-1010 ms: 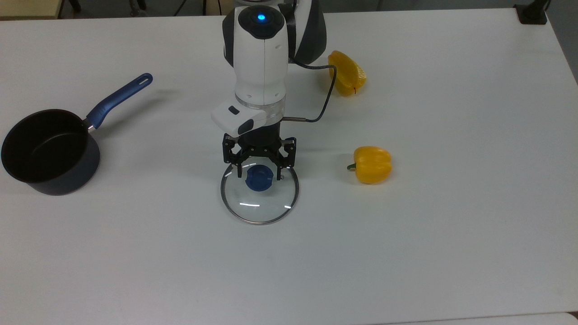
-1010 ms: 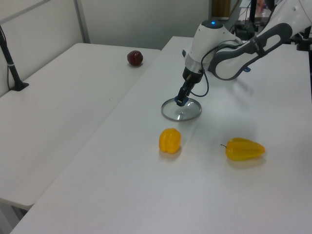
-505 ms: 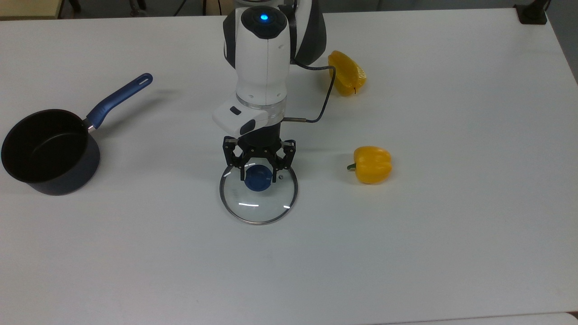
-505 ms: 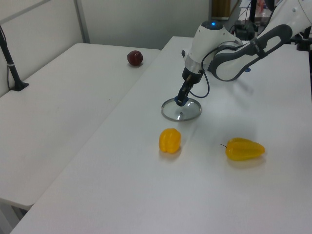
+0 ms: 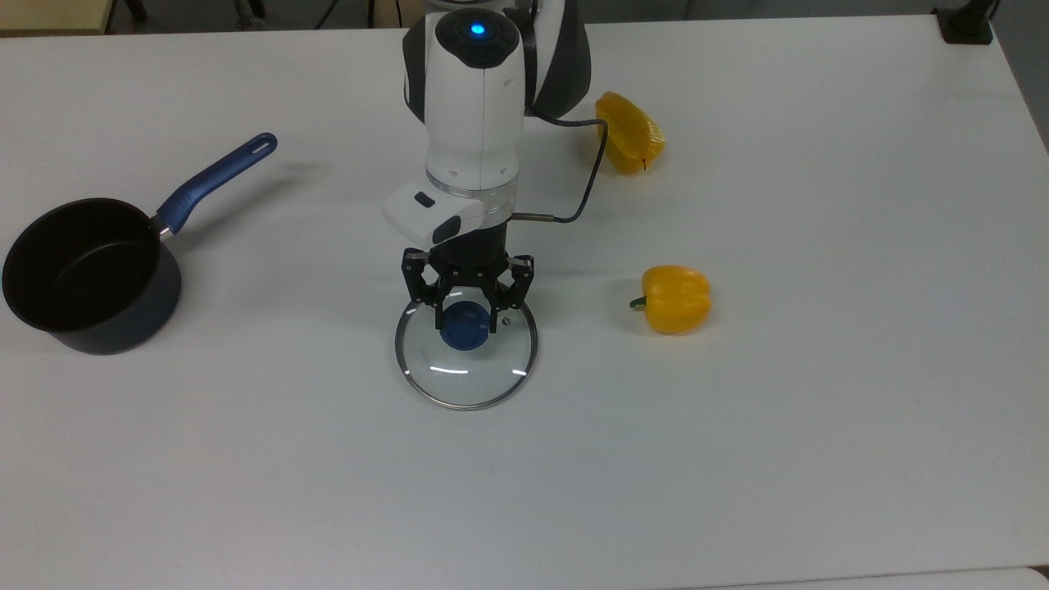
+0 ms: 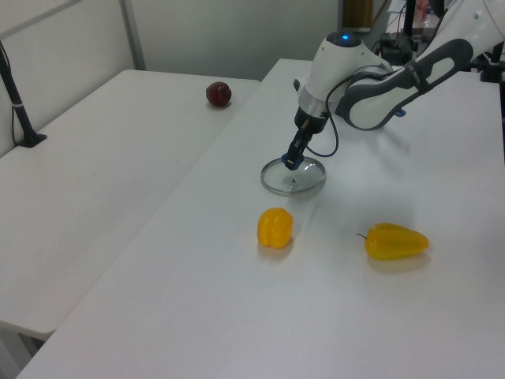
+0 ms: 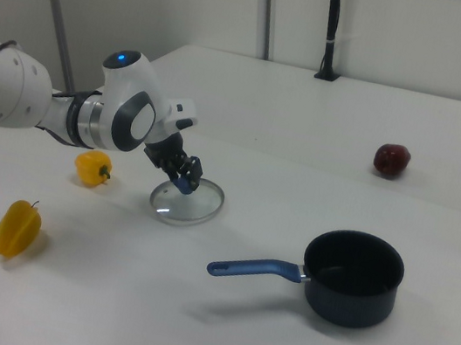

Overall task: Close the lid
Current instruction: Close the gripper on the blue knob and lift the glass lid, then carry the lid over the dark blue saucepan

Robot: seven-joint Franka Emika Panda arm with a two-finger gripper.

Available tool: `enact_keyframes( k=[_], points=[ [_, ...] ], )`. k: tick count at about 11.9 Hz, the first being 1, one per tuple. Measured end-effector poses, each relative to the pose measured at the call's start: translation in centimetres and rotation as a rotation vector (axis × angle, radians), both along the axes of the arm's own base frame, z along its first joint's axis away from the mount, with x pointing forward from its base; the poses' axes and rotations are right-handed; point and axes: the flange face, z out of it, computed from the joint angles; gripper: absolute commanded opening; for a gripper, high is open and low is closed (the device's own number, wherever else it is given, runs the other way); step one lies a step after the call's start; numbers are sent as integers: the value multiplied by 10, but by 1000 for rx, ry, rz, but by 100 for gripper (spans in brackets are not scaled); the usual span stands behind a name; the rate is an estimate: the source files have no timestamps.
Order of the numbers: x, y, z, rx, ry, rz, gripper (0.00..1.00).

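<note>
Jaws (image 5: 467, 307) sit on either side of the blue knob (image 5: 463, 326) at the centre of the lid (image 5: 465, 352), narrowed onto it and, as far as the top view shows, pinching it; whether they bear with full force I cannot tell. That lid lies flat on the white counter (image 5: 737, 459), near its middle in the top view, rim down and dome up. From the lid, the saucepan (image 5: 86, 274) stands well apart at about 9 o'clock, its mouth open and its blue handle (image 5: 217, 179) pointing to about 2 o'clock. One yellow pepper (image 5: 674, 298) lies at 3 o'clock of the lid, another (image 5: 628, 133) at about 1 o'clock, both clear of the way to the pan.

Glass with a thin metal rim should be stiff and fairly weighty for its width, and it will chip or crack if dropped or knocked against the pan's edge. Smooth glass gives nothing to hold, and the rim lies too close to the counter to get under, so the knob looks like the one sound hold. Gripped at the centre the lid should hang level, though a round knob may let it twist or swing.
</note>
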Motion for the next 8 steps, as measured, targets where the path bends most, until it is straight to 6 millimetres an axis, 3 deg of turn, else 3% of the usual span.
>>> enact_keyframes(
  k=[2, 4, 6, 8],
  points=[
    [1, -12, 25, -10, 14, -32, 38],
    [3, -37, 72, -22, 46, -99, 38],
    [6, -86, 117, -26, 41, -181, 39],
    [5, -147, 138, -24, 10, -268, 39]
  ],
)
